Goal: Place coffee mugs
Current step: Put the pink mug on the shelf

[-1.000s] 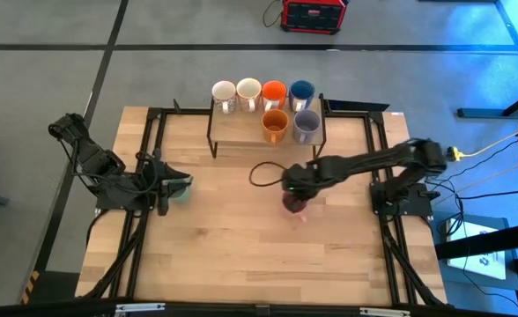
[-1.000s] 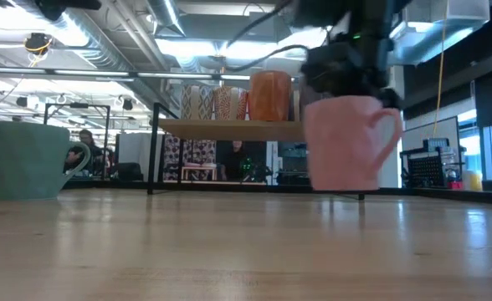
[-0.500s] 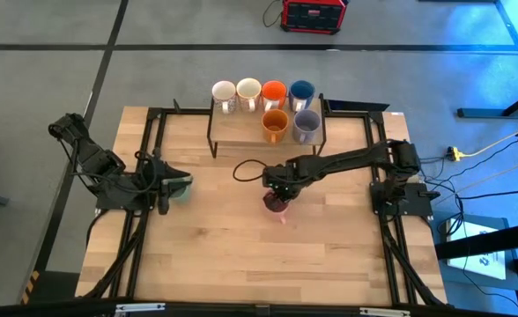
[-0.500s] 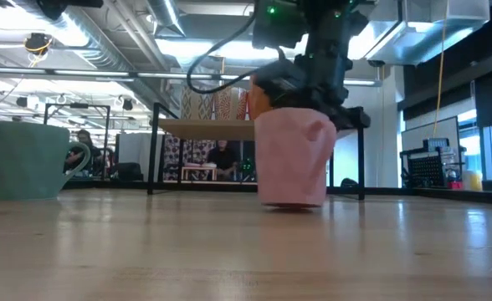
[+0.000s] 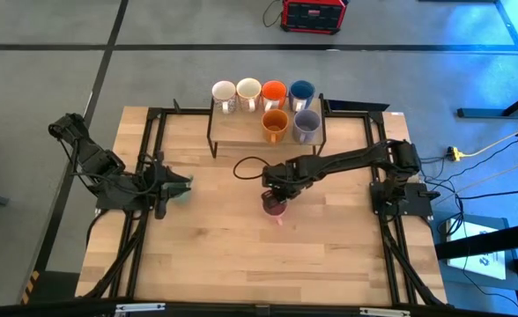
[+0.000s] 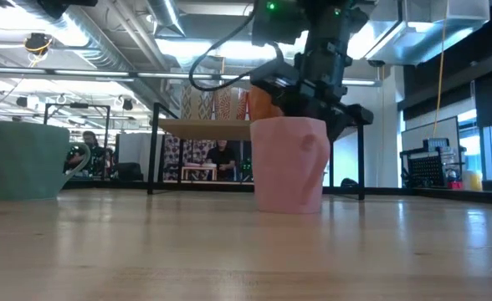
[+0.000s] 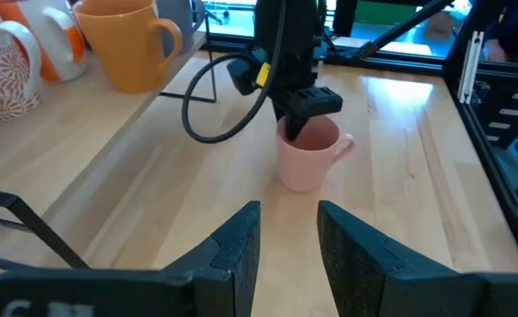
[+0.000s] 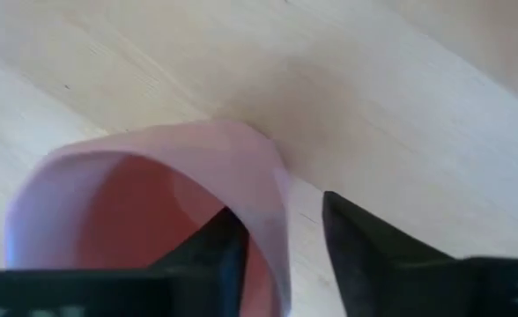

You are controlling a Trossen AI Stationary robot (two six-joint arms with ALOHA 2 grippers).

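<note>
Standing upright mid-surface, pink mug; right pincer straddling rim, slightly parted. Six mugs on rack. Green mug at left pincer, grip undetermined.

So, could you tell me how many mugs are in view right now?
8. Six on the shelf: white, cream, bright orange and blue behind, amber and lavender-grey in front. The pink mug stands mid-table; the pale green mug by the left gripper.

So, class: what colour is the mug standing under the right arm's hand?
Pink; the pink mug shows best in the low view.
</note>
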